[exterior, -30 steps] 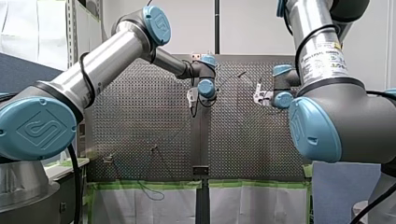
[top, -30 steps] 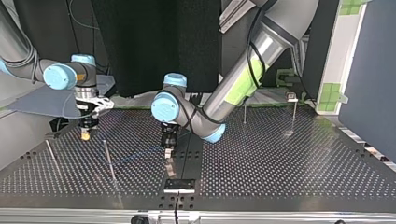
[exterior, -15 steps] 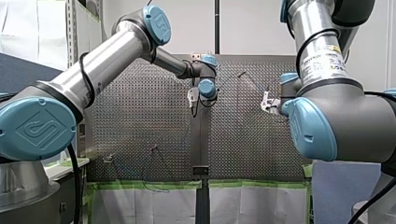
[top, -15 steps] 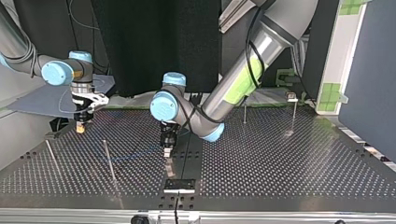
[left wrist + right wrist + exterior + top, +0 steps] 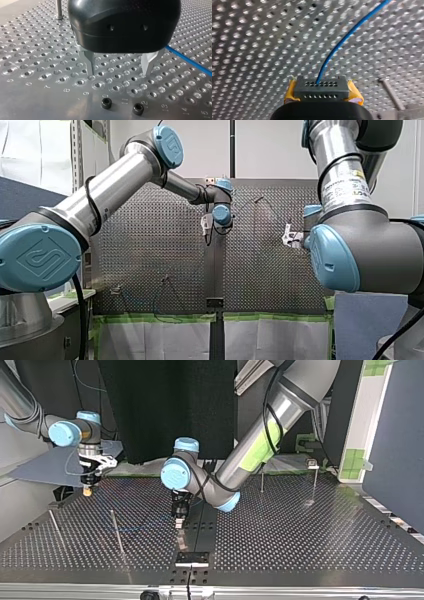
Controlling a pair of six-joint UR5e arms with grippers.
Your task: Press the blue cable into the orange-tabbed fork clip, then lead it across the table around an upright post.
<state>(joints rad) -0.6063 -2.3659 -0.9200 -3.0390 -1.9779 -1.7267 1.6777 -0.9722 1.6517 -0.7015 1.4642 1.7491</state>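
Note:
In the right wrist view my right gripper [image 5: 322,86], with yellow pads, is shut on the blue cable [image 5: 348,36], which runs ahead of it over the perforated table. In the top view that gripper [image 5: 87,491] hangs at the back left, and the cable [image 5: 150,524] is a faint blue line low over the table. My left gripper [image 5: 119,71] stands open just above the table with nothing between its metal fingers [image 5: 90,63]; the cable [image 5: 186,59] passes beside it. In the top view it [image 5: 178,521] is near the middle. A small clip [image 5: 312,464] stands at the back right.
Upright posts stand at the top view's left [image 5: 116,532], far left [image 5: 55,527] and back right [image 5: 261,482]. A black block [image 5: 192,558] sits at the near edge. Two black nuts [image 5: 106,103] lie ahead of the left gripper. In the front view, cable slack [image 5: 160,307] loops at the near edge.
My right gripper has carried the cable further toward the top view's back left, rightward in the front view. The slack loop has shifted. My left arm has stayed put.

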